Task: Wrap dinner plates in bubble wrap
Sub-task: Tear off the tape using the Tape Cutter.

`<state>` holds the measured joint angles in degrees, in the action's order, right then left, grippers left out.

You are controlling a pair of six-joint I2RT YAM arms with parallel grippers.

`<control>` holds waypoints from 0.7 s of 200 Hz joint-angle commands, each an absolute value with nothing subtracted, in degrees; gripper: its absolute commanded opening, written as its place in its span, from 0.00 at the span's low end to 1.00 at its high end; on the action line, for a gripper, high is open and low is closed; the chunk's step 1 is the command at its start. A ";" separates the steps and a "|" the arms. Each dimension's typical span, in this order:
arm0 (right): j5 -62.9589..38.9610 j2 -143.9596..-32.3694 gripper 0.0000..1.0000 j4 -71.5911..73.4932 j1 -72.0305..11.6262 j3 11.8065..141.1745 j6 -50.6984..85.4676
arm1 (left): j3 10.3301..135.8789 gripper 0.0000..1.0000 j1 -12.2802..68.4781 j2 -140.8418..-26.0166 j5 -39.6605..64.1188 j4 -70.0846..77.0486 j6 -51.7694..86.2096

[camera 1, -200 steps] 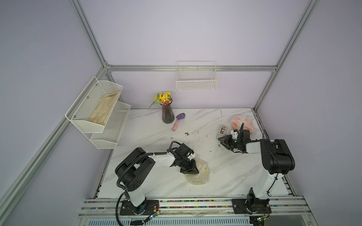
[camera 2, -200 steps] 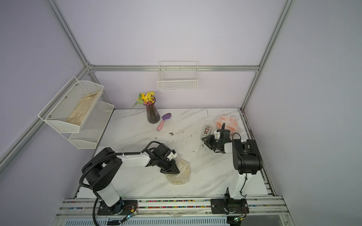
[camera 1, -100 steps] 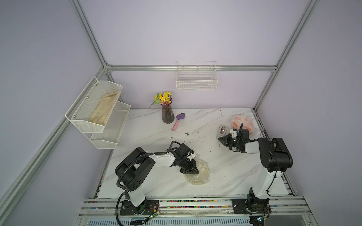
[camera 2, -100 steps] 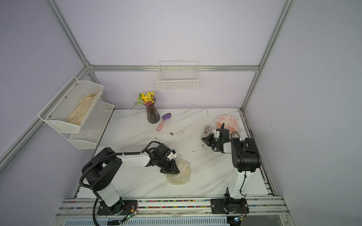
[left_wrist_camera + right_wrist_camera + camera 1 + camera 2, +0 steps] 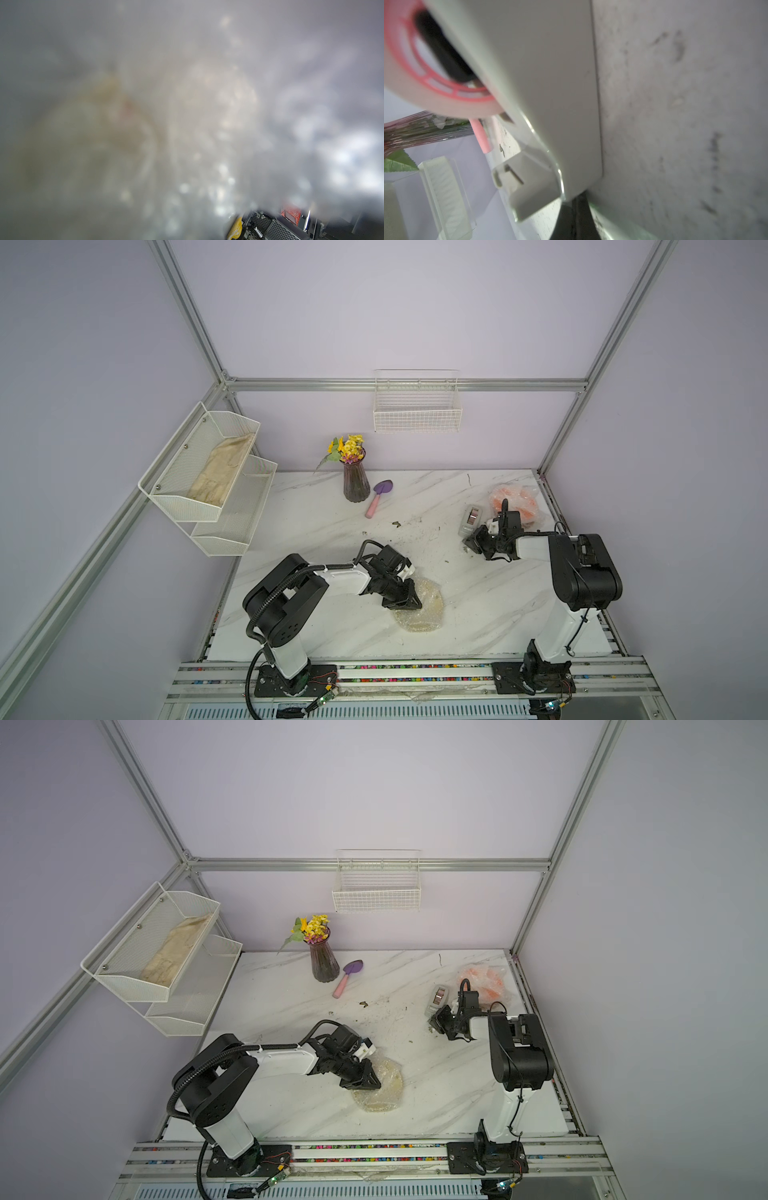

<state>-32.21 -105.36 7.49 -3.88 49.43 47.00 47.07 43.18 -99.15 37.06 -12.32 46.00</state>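
Note:
A cream dinner plate lies in clear bubble wrap near the table's front. My left gripper rests on that bundle's left side, apparently shut on a fold. Blurred bubble wrap fills the left wrist view and hides the jaws. An orange dinner plate, also in bubble wrap, sits at the back right. My right gripper is shut at the cutter end of the grey tape dispenser. Whether tape is pinched cannot be seen.
A vase of flowers and a purple trowel stand at the back of the marble table. A white two-tier rack hangs on the left and a wire basket on the back wall. Dark crumbs lie mid-table.
My right gripper has shut at the tape dispenser's front end, its arm drawn slightly in. The left arm and the cream plate's bundle have not moved.

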 commanded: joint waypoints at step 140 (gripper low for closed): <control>-31.41 -62.94 0.00 -26.88 -12.88 49.86 24.25 | 45.43 0.18 44.12 -101.95 29.71 -23.34 45.75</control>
<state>-25.12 -68.23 -22.13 -11.81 52.18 25.89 47.13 43.24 -98.94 36.73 -12.62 46.04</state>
